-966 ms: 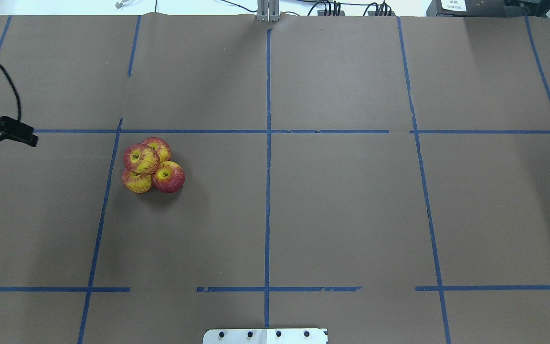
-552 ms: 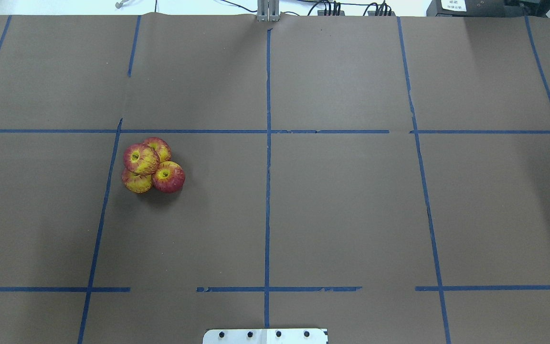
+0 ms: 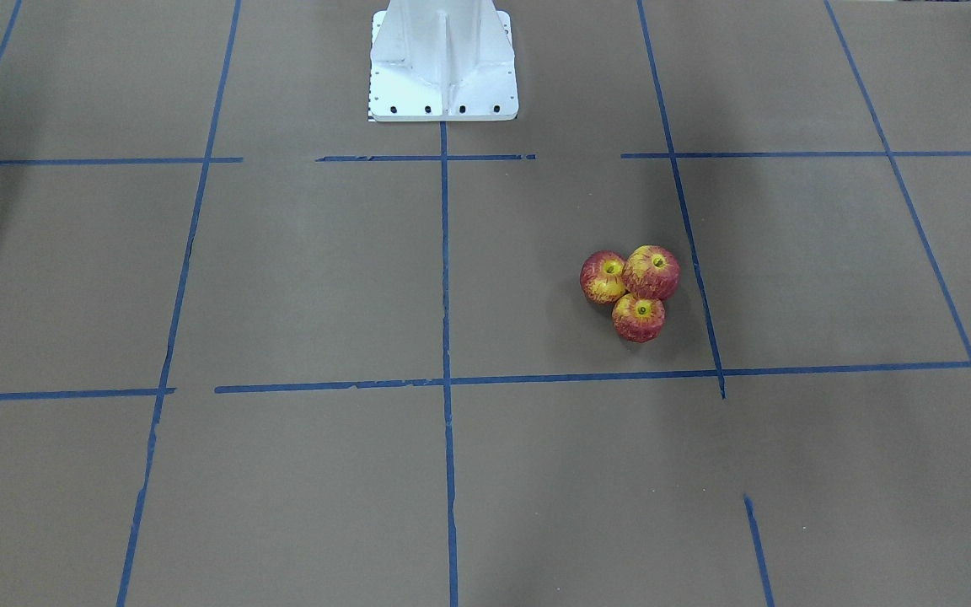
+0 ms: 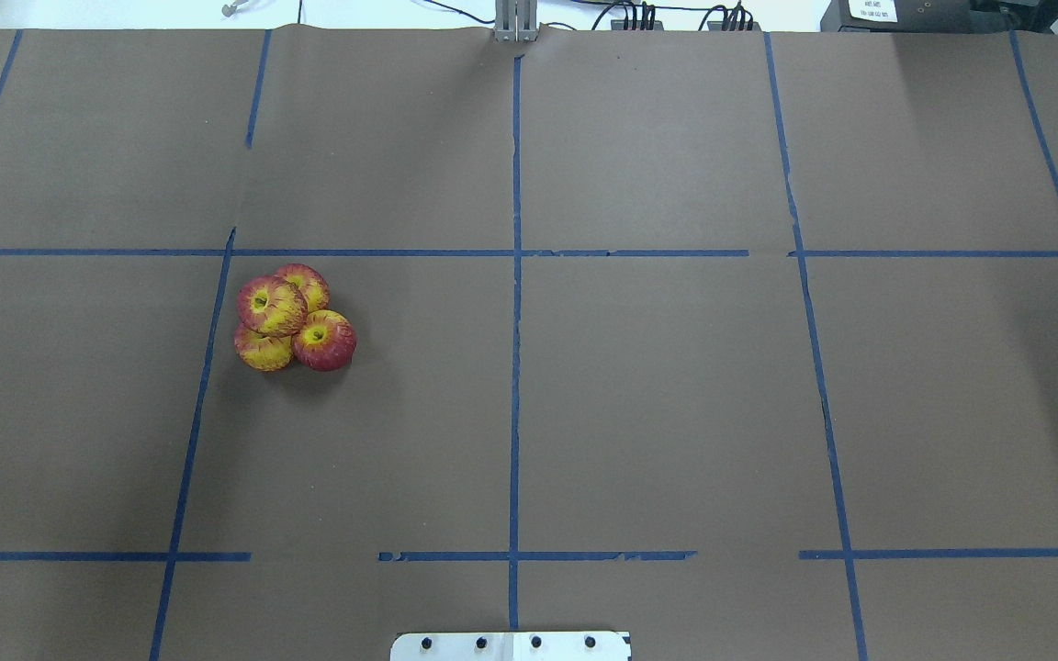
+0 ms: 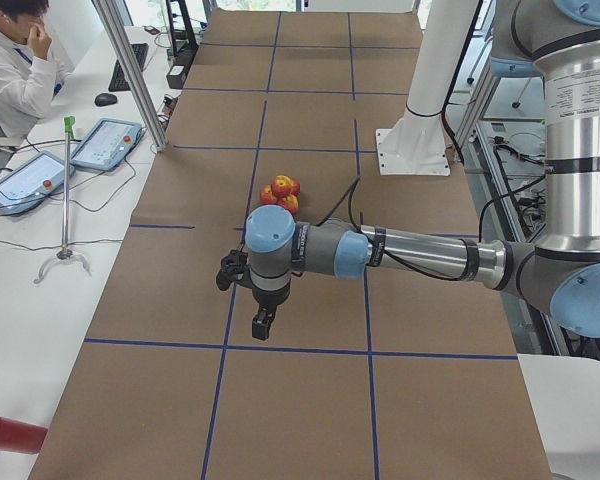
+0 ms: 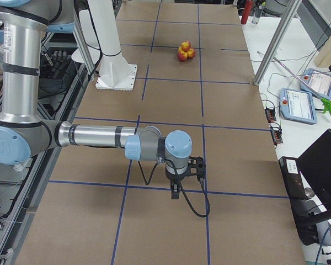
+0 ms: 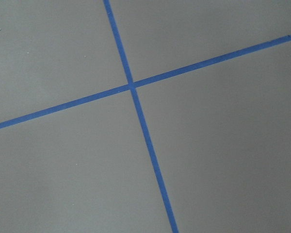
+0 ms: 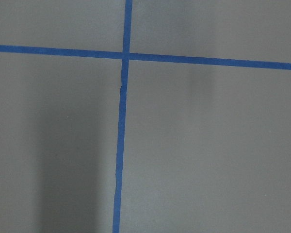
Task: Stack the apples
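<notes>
We'd pinch these round, slick apples [image 4: 293,318] mid-sides; left end effector [image 5: 263,325], right end effector [image 6: 175,191]: can't tell their spread.

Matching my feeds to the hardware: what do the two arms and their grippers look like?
The left arm and right arm are silver tubes with grey joints and light-blue caps. The left gripper and right gripper are small and black; a loose black cable trails from each wrist.

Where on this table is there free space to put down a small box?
Free: all the brown paper right of the centre tape line, and the squares beside the base plate. Crowded only at the apples, left of centre.
</notes>
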### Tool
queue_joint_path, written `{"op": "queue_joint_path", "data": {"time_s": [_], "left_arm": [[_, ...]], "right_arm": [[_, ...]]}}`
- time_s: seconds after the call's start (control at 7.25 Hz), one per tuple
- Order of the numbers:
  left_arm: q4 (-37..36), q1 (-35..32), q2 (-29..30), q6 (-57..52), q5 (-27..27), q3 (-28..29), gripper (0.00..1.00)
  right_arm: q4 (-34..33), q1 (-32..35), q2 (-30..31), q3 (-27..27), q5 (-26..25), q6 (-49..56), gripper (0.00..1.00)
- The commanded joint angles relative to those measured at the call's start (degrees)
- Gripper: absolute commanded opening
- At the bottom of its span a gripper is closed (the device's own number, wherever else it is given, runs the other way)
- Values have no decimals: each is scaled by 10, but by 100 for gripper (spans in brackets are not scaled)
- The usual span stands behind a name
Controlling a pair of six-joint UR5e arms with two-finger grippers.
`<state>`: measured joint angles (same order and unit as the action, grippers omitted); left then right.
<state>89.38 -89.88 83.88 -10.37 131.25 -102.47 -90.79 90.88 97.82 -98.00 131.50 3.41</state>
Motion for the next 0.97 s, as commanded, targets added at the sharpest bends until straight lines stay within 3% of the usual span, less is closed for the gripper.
{"op": "queue_joint_path", "data": {"time_s": [0.0, 0.83], "left_arm": [[-30, -18, 8, -15, 4, 5, 100], [-32, -21, -14, -15, 7, -9, 100]], "right_arm": [[0, 0, 0, 0, 0, 0, 100], [0, 0, 0, 0, 0, -1, 100]]}}
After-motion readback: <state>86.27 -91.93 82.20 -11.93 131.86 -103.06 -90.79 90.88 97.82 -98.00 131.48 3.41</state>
